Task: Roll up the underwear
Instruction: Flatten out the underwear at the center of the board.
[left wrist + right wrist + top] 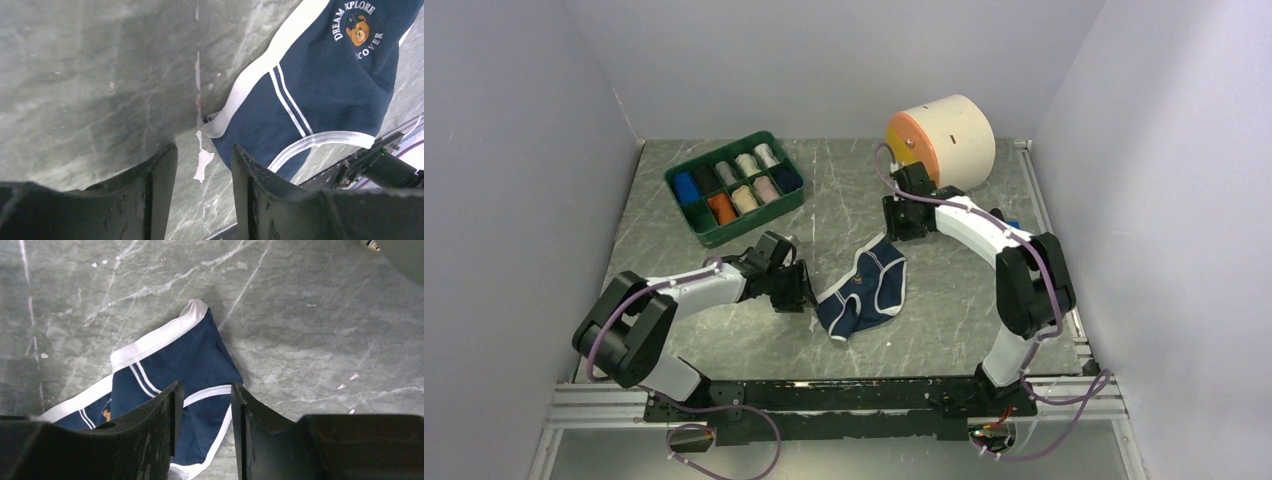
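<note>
Nearest the arm bases, the left gripper (802, 288) sits low over the worktop (944, 320). Its fingers (160, 170) are parted and hold nothing. In the left wrist view, bare worktop shows through the gap, and the white waistband corner lies just beyond the fingertips, apart from them.

The underwear (864, 290) is the navy pair with white trim. It lies spread open on the worktop between the two arms, set at a slant and lightly rumpled, and no part of it is rolled.

Past its far end, the right gripper (902, 228) hovers with its fingers (165, 405) spread and empty as well. The right wrist view looks down between them at the navy cloth and its white edge.

By my reading, the step in hand is the laying-out: the garment is flat and neither arm has a grip on it, so the roll itself has not begun. The next move calls for a fresh pinch on one edge, most likely the waistband corner beside the left fingers. That edge must then be turned over on itself while the other arm keeps the thin cloth from sliding or bunching.

Farther back stand a green tray (706, 238) of cloth rolls and, at the rear, a cream drum (949, 135) with an orange face.
</note>
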You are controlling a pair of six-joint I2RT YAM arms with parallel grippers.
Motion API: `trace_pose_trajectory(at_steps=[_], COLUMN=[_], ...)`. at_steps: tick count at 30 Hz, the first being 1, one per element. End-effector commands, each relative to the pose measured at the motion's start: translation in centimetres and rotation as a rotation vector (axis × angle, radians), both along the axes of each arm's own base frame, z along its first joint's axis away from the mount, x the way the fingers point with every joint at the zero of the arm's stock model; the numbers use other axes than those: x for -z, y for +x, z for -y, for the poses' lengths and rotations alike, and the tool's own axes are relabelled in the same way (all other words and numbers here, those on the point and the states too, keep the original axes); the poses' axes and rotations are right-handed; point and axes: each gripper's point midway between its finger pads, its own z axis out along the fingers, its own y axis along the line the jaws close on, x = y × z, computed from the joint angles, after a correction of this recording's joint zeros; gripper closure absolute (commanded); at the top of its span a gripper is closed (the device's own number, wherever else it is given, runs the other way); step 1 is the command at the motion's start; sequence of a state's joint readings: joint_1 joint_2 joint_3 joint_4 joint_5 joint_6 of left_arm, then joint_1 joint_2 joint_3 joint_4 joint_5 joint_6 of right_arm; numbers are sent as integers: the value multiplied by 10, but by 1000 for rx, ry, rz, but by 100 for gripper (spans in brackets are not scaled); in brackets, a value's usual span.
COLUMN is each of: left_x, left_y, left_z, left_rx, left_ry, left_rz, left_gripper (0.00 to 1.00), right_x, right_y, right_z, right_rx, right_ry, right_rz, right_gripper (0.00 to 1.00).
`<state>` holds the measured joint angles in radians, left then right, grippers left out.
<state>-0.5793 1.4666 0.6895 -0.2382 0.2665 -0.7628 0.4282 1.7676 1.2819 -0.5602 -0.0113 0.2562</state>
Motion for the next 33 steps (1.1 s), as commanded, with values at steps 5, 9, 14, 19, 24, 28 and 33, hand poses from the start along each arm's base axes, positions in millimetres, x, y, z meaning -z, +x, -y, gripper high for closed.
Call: trace_pose_trajectory(at_steps=[5, 9, 14, 19, 24, 28, 33], left_x=[12, 16, 26, 37, 41, 40, 36], left_y=[-1, 4, 5, -1, -5, -6, -4], left_z=[2, 1, 0, -2, -5, -7, -7], left_rx=[-74, -97, -82, -62, -51, -44, -37], left_ry=[34, 75, 157, 182, 193, 205, 205], left_rz=[-27, -8, 1, -30, -36, -32, -14], left_gripper=[60, 66, 75, 85, 92, 95, 95], right_x=[-32, -31, -17, 0, 18, 23, 26], right_y=[2, 0, 6, 15, 29, 35, 39], right_z=[5, 1, -4, -19, -28, -34, -36], right_rx=[17, -1, 5, -49, -78, -112, -139], right_ry=[74, 106, 153, 212, 207, 210, 201], right_rz=[148, 157, 128, 91, 60, 60, 58], right_gripper=[57, 57, 54, 49, 47, 46, 45])
